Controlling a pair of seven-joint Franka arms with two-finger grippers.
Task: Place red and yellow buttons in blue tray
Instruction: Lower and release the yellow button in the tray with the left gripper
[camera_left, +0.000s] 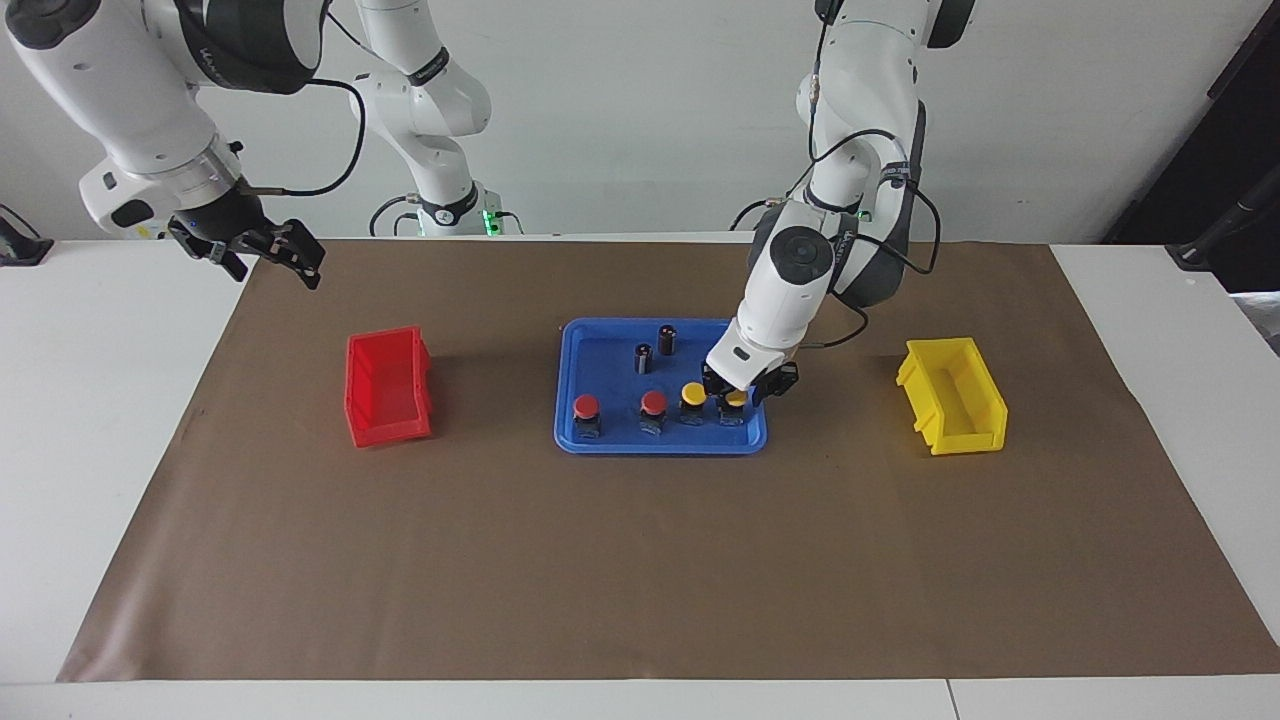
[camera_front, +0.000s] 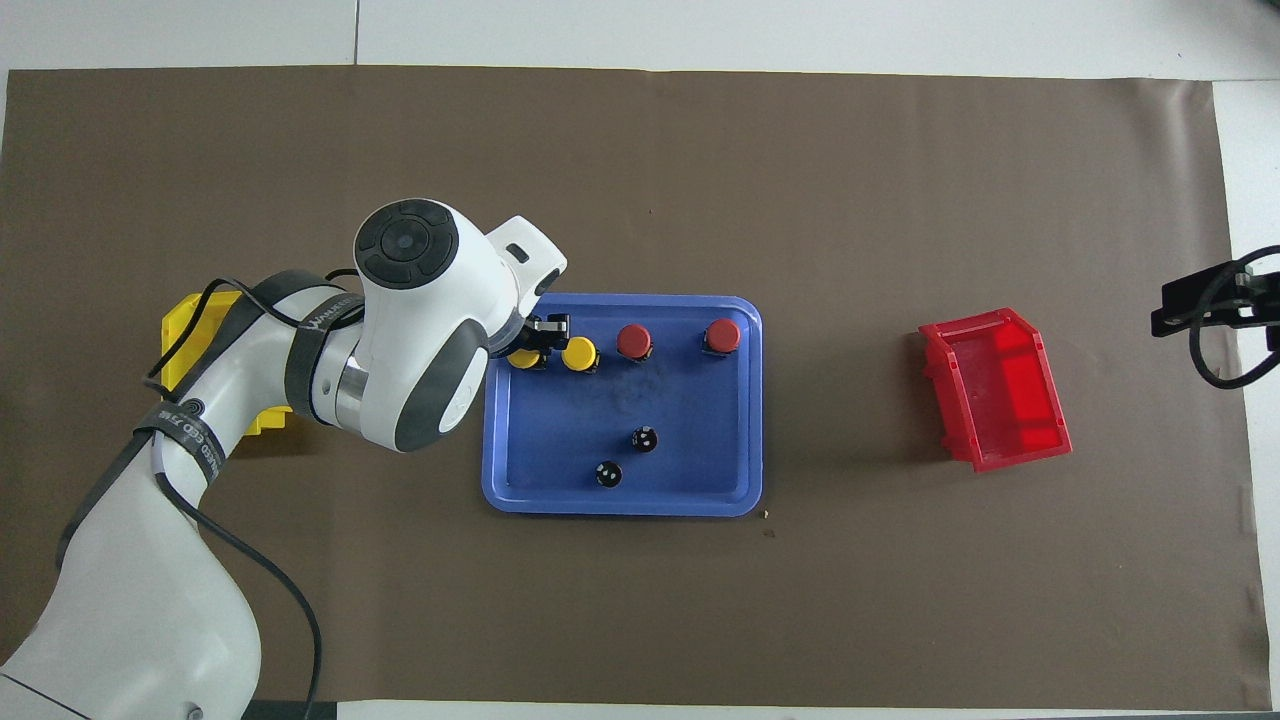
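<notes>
The blue tray lies mid-table on the brown mat. Along its edge farthest from the robots stand two red buttons and two yellow buttons in a row. My left gripper is down in the tray's corner toward the left arm's end, right around the last yellow button, whose cap is half covered by the hand. My right gripper hangs open and holds nothing, over the mat's edge at the right arm's end.
Two dark capless cylinders stand in the tray nearer the robots. A red bin sits toward the right arm's end. A yellow bin sits toward the left arm's end, partly under the left arm in the overhead view.
</notes>
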